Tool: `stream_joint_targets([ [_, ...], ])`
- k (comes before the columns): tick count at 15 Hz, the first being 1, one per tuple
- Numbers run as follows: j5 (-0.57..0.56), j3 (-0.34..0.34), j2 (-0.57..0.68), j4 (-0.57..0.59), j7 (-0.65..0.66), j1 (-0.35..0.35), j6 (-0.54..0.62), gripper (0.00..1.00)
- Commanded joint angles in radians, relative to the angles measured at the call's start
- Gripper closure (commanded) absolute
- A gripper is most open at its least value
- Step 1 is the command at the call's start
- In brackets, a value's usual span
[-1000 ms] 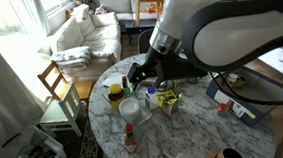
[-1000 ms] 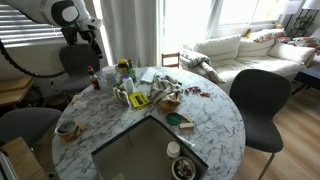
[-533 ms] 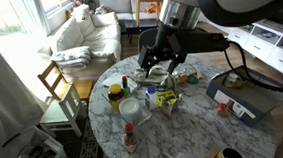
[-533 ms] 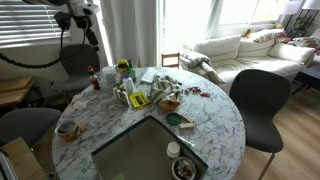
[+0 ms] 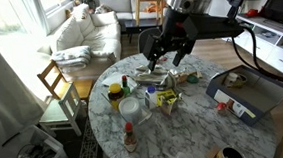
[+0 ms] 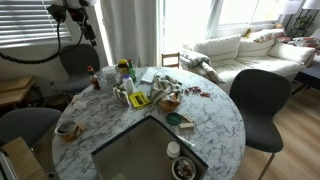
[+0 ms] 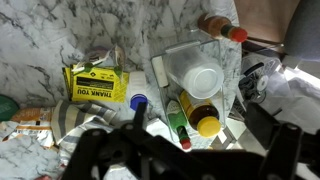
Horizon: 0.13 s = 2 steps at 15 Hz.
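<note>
My gripper [image 5: 166, 55] hangs open and empty well above a round marble table [image 5: 197, 127]. In the wrist view its dark, blurred fingers [image 7: 200, 138] frame the clutter below. Directly beneath are a brown jar with a yellow lid [image 7: 203, 117], a green bottle with a red cap [image 7: 178, 125] and a white cup [image 7: 203, 78] in a clear tray [image 7: 168, 62]. A yellow "THANK YOU" bag [image 7: 97, 84] and a blue-capped bottle [image 7: 139, 102] lie to one side. In both exterior views the arm [image 6: 72, 10] and gripper show, above the table.
A red-capped sauce bottle [image 5: 130, 138] stands near the table's edge. A grey case [image 5: 245, 90] sits on one side and covers part of the table. A wooden chair [image 5: 57, 85], black chairs [image 6: 258, 95] and a sofa [image 5: 83, 33] surround it.
The arm has lifted up and back from the clutter. The gripper is higher above the table than a second ago. The things on the table have not moved.
</note>
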Motion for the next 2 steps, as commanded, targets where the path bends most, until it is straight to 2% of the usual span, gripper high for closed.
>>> stream_joint_targets([
  [1, -0.001, -0.021, 0.001, 0.002, 0.001, 0.022, -0.003, 0.0],
  [2, -0.001, -0.021, 0.001, 0.002, 0.0, 0.022, -0.003, 0.0],
])
